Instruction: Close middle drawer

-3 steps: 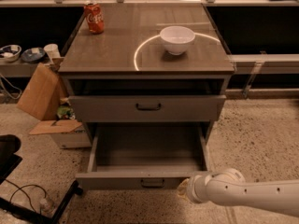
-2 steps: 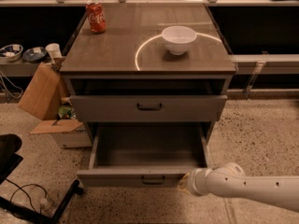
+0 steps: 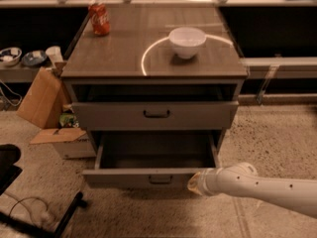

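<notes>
The middle drawer (image 3: 119, 177) stands pulled far out below the front edge of the counter (image 3: 119, 53), its deep grey box open to view and its small dark handle (image 3: 160, 180) at the middle of the low front panel. The gripper (image 3: 194, 182) sits at the right end of that panel, below the counter's front right corner, on a white arm (image 3: 262, 187) coming in from the right. I cannot tell whether it is open or closed. A red can (image 3: 99, 18) stands near the back left corner, and a white bowl (image 3: 187, 41) stands toward the right edge.

Grey middle drawer (image 3: 157, 151) wide open, end effector (image 3: 194, 183) at front panel.
</notes>
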Available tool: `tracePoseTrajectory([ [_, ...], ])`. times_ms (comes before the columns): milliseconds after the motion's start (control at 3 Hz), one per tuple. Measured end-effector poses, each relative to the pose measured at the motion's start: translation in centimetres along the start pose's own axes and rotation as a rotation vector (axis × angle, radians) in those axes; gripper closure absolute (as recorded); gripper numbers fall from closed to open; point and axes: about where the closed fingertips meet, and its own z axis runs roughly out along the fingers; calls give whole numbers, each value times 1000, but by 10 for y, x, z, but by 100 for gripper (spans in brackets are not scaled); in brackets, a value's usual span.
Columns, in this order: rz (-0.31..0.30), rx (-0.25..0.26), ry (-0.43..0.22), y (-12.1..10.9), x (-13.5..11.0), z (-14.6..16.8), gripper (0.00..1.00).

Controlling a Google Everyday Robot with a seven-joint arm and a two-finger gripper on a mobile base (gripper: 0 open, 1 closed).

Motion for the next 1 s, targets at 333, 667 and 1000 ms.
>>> tracePoseTrajectory([
  [333, 0, 0, 0, 1, 0, 0, 100],
  [667, 11, 17, -6, -29, -2, -1, 100],
  [1000, 15, 23, -9, -39, -2, -3, 100],
])
